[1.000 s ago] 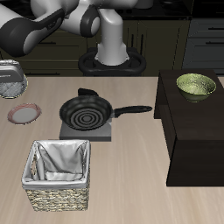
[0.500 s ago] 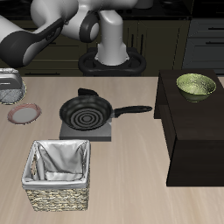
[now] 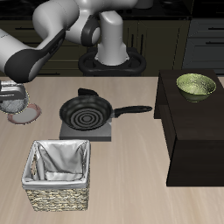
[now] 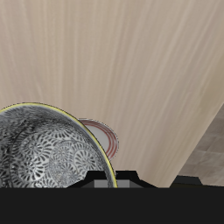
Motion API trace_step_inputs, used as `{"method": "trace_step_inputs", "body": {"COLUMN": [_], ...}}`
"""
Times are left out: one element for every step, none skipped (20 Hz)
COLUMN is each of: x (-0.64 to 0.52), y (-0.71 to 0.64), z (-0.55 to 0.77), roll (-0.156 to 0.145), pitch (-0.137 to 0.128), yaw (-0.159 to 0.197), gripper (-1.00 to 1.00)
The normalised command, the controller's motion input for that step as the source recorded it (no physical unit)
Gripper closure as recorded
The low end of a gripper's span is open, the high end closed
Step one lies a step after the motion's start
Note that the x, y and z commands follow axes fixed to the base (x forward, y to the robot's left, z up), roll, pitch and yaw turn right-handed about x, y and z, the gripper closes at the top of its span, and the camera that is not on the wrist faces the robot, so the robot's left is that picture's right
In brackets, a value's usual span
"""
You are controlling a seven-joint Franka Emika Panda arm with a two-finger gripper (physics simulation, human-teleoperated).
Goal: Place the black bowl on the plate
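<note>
The gripper (image 3: 12, 90), clamped on the small yellow-rimmed, silver-mottled black bowl (image 4: 48, 149), holds it just above the pink-rimmed round plate (image 4: 107, 134), so only lowering and release seem left

Black bowl (image 4: 48, 149) – mottled silvery inside, plate (image 4: 107, 134) – glossy pinkish rim, matt wood-grain table (image 4: 131, 61)

No readable text, label, brand, number or sign appears on anything in either view.
</note>
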Motion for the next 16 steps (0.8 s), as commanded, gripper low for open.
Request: {"method": "trace_step_inputs", "body": {"x": [0.00, 0.04, -0.01, -0.07, -0.03, -0.06, -0.15, -0.05, -0.06, -0.05, -0.30, -0.09, -0.08, -0.04, -0.13, -0.07], "y": [0.08, 0.13, 0.03, 0.04, -0.07, -0.03, 0.01, -0.05, -0.01, -0.01, 0.14, -0.09, -0.06, 0.02, -0.21, -0.12], "z": [-0.24, -0.44, -0.25, -0.20, -0.16, -0.26, -0.33, -0.14, -0.08, -0.10, -0.22, -0.05, -0.06, -0.05, -0.20, 0.01], "roll": [0.026, 0.042, 0.041, 0.018, -0.008, 0.014, 0.028, -0.003, 0.024, -0.012, 0.043, -0.041, -0.013, 0.008, -0.097, -0.024], "pitch": [0.054, 0.136, 0.100, 0.028, 0.032, 0.087, 0.070, 0.043, 0.018, 0.012, 0.069, 0.000, 0.003, 0.011, 0.033, -0.008], "yaw": [0.045, 0.005, 0.016, 0.040, 0.002, -0.001, 0.045, -0.003, -0.003, -0.017, -0.029, -0.004, 0.010, 0.002, -0.062, 0.004], "gripper": [1.00, 1.00, 1.00, 1.00, 1.00, 1.00, 1.00, 1.00, 1.00, 1.00, 1.00, 1.00, 1.00, 1.00, 1.00, 1.00]}}
